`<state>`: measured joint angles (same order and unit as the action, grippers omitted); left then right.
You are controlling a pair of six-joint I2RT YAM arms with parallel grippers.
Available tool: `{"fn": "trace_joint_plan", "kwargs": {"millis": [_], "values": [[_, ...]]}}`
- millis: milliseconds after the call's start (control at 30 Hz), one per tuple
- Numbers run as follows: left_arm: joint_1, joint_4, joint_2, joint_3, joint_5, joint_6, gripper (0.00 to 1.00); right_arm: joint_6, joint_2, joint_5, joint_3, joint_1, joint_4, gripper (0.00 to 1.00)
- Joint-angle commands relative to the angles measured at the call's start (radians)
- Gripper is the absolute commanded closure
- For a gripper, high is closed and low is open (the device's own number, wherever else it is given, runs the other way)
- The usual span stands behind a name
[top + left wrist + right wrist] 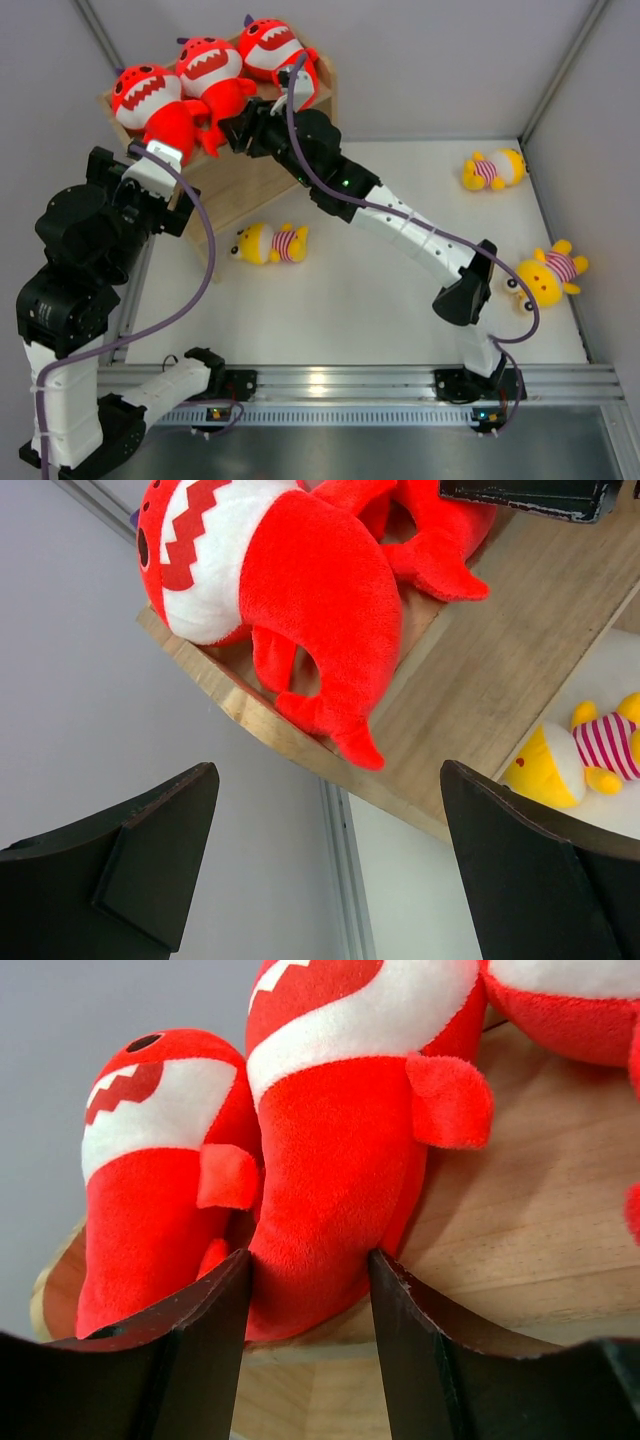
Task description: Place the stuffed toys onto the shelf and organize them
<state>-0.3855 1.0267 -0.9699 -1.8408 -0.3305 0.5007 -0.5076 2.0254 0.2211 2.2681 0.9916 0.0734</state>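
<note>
Three red sharks lie in a row on top of the light-wood shelf [250, 185]: the left shark [145, 95], the middle shark [210, 65] and the right shark [270, 45]. My right gripper [232, 125] grips the middle shark's tail end; in the right wrist view the fingers [215, 1310] press both sides of its body [340, 1130]. My left gripper [330, 860] is open and empty, just below the left shark [300, 590], off the shelf's edge [480, 680]. Three yellow striped dolls lie on the table: one by the shelf [270, 243], two at the right [493, 170] [545, 275].
Grey walls enclose the table on the left, back and right. A metal rail [330, 380] runs along the near edge by the arm bases. The right arm stretches diagonally across the table's middle. The nearest yellow doll also shows in the left wrist view [585, 755].
</note>
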Motion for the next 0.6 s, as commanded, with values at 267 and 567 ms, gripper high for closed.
{"fn": "trace_joint_plan", "kwargs": {"millis": [267, 567], "values": [[0.007, -0.063, 0.005, 0.012, 0.010, -0.002, 0.01, 0.135, 0.001, 0.170, 0.070, -0.031, 0.045, 0.50], [0.008, -0.062, 0.020, 0.049, 0.033, 0.002, 0.01, 0.242, -0.146, 0.035, -0.021, -0.025, 0.043, 0.37]]}}
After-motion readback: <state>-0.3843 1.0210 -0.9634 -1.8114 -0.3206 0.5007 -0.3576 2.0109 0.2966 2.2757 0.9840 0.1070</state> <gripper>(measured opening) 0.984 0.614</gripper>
